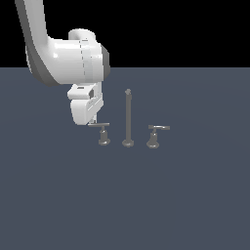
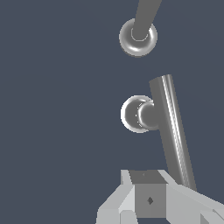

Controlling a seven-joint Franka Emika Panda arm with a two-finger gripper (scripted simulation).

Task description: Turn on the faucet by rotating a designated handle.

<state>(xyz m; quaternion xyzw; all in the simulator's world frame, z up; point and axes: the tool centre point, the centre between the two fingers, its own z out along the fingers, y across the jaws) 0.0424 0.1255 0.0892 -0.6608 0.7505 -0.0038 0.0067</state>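
Observation:
The faucet is a small grey three-piece set, with a tall thin post (image 1: 128, 117) in the middle. The handle (image 1: 103, 133) stands at the exterior view's left of the post, with a slim stem and a flat lever bar (image 1: 98, 125) on top. My gripper (image 1: 93, 121) points down at the outer end of that bar, touching or nearly touching it. In the wrist view the lever bar (image 2: 171, 131) runs from the round stem (image 2: 139, 114) to beside my gripper (image 2: 148, 197). The fingers show as one block with no gap and hold nothing. The post's foot (image 2: 138, 37) lies beyond.
A second handle (image 1: 153, 136) with a wider flared base stands at the exterior view's right of the post, its lever pointing right. All pieces stand on a flat dark grey floor (image 1: 185, 195). My white arm (image 1: 63, 58) comes in from the upper left.

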